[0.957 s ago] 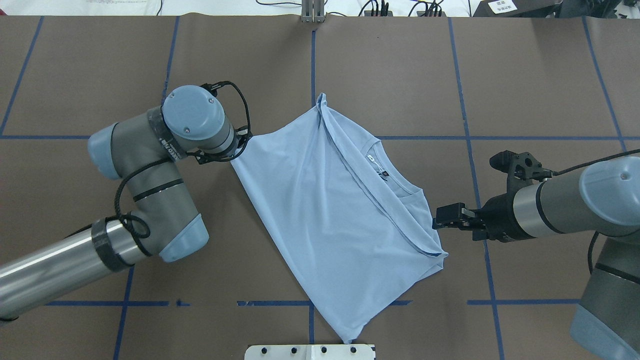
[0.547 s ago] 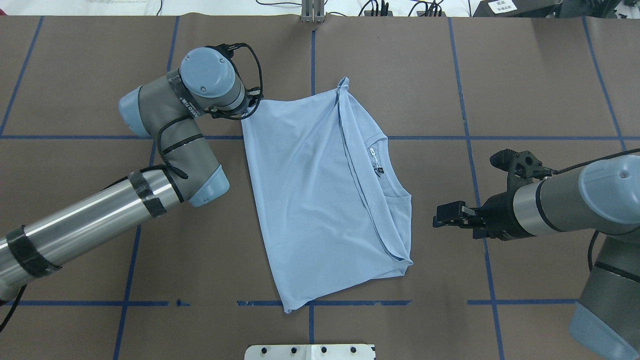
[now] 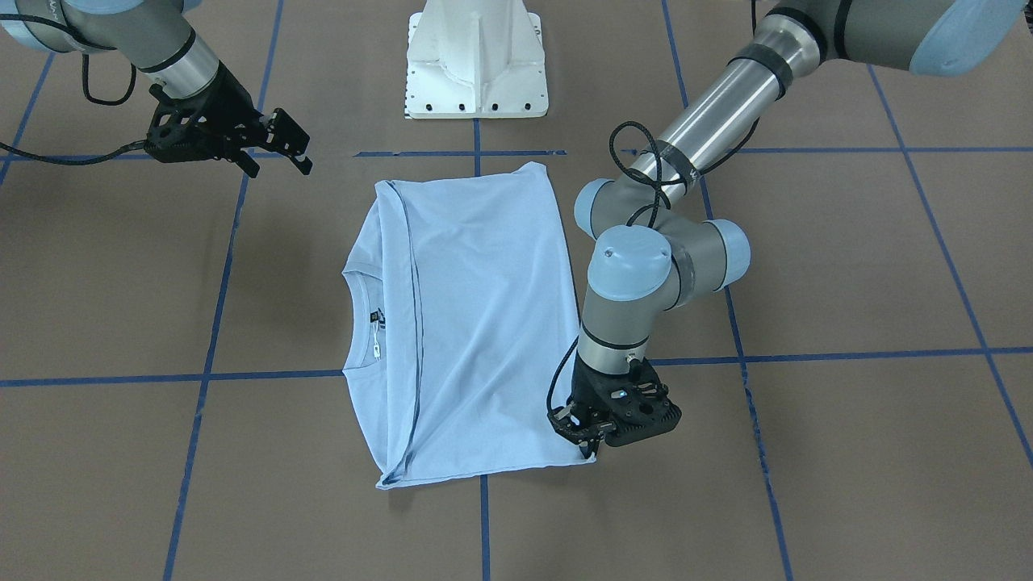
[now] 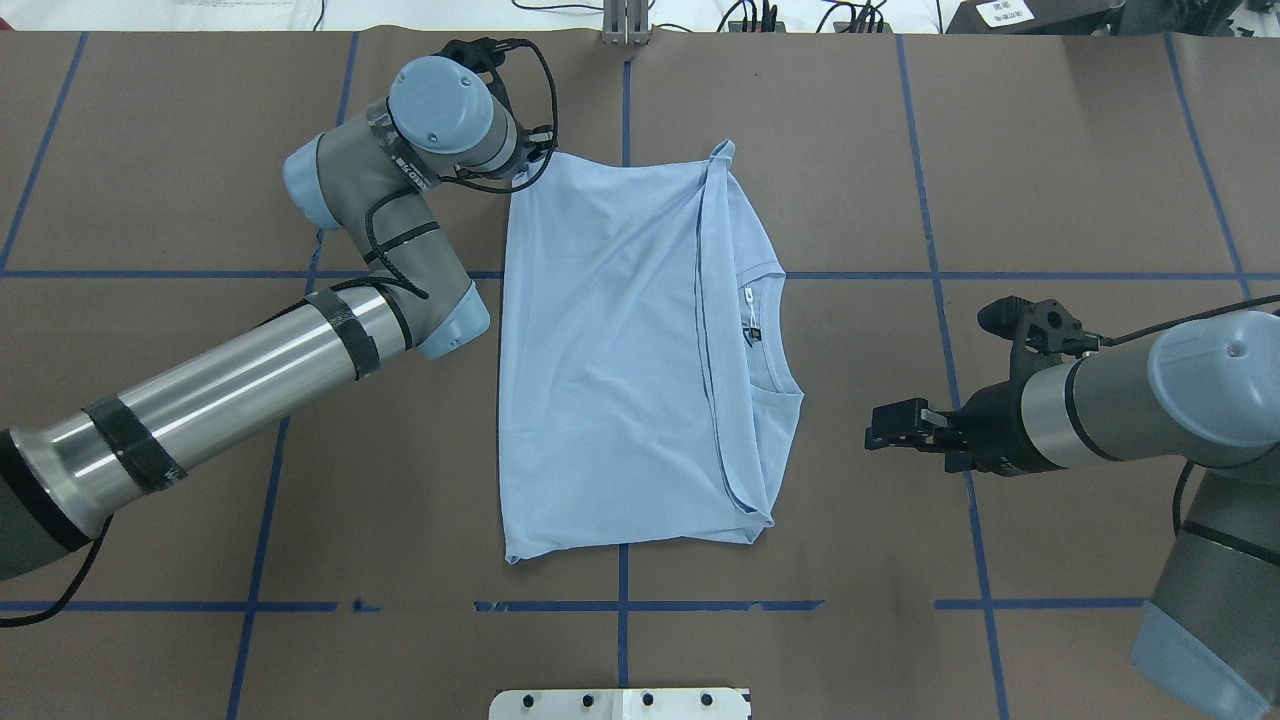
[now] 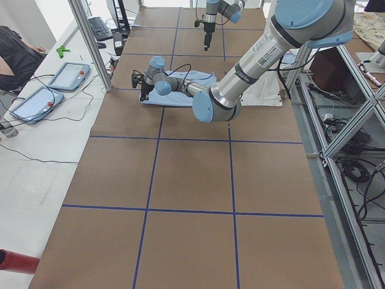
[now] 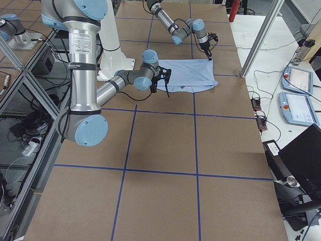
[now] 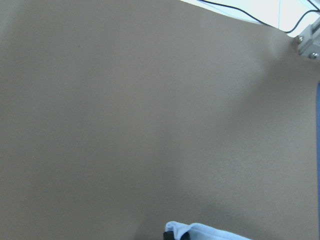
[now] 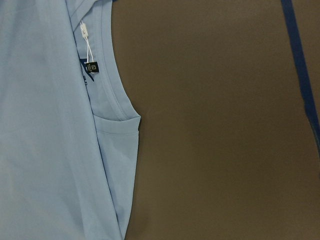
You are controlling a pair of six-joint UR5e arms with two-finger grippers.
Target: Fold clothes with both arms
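Observation:
The light blue T-shirt (image 4: 620,350) lies folded lengthwise on the brown table, collar with black label (image 4: 752,335) toward my right side. My left gripper (image 4: 540,160) is shut on the shirt's far left corner. In the front-facing view this gripper (image 3: 587,440) pinches that corner low at the table. The left wrist view shows only a scrap of blue cloth (image 7: 210,232) at its bottom edge. My right gripper (image 4: 878,428) hovers open, a short gap right of the shirt's edge, holding nothing. Its wrist view looks down on the collar and tag (image 8: 91,67).
The white pedestal base (image 4: 620,703) sits at the near edge. Blue tape lines (image 4: 940,275) grid the table. A metal bracket (image 4: 625,25) and cables line the far edge. A person (image 5: 18,54) and teach pendants (image 5: 66,75) are beyond the table's far edge.
My left gripper pulled the shirt corner away from the robot and rightward; the shirt swung from a slant to lie square with the grid. The right gripper stayed put.

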